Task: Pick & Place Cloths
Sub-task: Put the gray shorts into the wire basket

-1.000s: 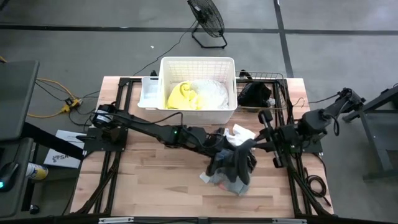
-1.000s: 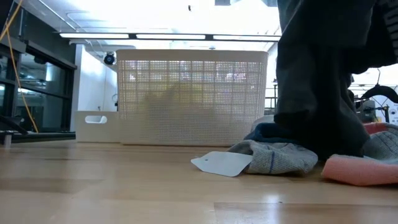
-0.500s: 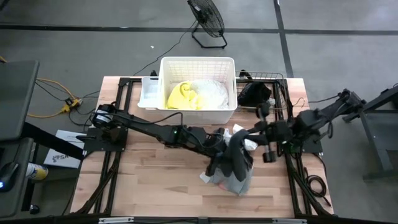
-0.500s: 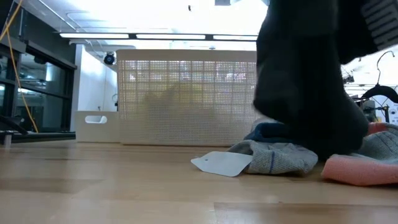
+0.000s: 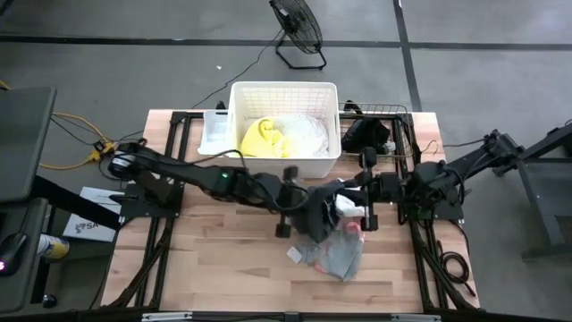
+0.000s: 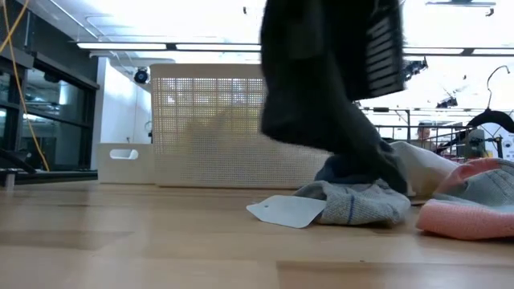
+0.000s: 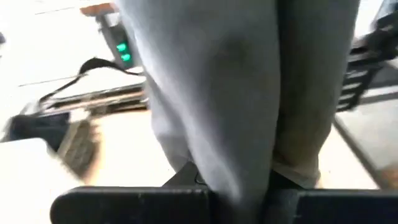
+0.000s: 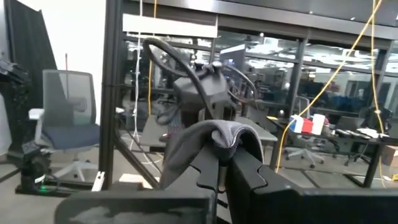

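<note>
The left arm reaches high across the counter (image 5: 214, 259), its left tool (image 5: 315, 207) clenched on the dark grey cloth (image 6: 321, 88), which hangs lifted above the heap of cloths (image 5: 332, 250) near mid-counter. The right arm stretches in from the opposite side; its right tool (image 8: 222, 163) pinches a fold of the same dark grey cloth. The yellow cloth (image 5: 262, 138) lies inside the white basket (image 5: 284, 92) at the counter's far edge.
</note>
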You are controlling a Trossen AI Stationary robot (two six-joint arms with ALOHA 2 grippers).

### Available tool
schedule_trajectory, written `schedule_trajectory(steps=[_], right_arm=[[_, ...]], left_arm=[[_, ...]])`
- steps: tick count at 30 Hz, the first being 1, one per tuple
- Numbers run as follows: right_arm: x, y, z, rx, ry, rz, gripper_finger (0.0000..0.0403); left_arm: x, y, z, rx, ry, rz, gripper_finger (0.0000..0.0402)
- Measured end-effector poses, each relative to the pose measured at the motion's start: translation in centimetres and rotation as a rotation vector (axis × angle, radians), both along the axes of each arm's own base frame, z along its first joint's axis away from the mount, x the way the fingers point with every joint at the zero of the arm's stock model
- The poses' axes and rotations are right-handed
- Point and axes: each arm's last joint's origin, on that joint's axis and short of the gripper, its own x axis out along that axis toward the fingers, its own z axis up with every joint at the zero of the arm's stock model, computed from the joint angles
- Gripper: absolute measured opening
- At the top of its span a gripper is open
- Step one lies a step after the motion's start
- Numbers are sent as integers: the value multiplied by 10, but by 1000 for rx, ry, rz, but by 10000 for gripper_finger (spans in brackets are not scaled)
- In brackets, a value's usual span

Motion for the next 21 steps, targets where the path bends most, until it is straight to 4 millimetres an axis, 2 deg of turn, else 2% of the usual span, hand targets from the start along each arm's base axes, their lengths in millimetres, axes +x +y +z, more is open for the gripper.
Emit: schedule_trajectory(steps=[9, 13, 21], right_arm=[[0, 2, -2, 47, 20, 31, 4], [1, 3, -6, 83, 53, 60, 6], [11, 11, -19, 53, 130, 46, 59]], left_arm=[[-43, 13, 29, 70, 34, 79, 1], [-53, 15, 40, 63, 3, 82, 1], [-66, 18, 49, 64, -8, 81, 1]])
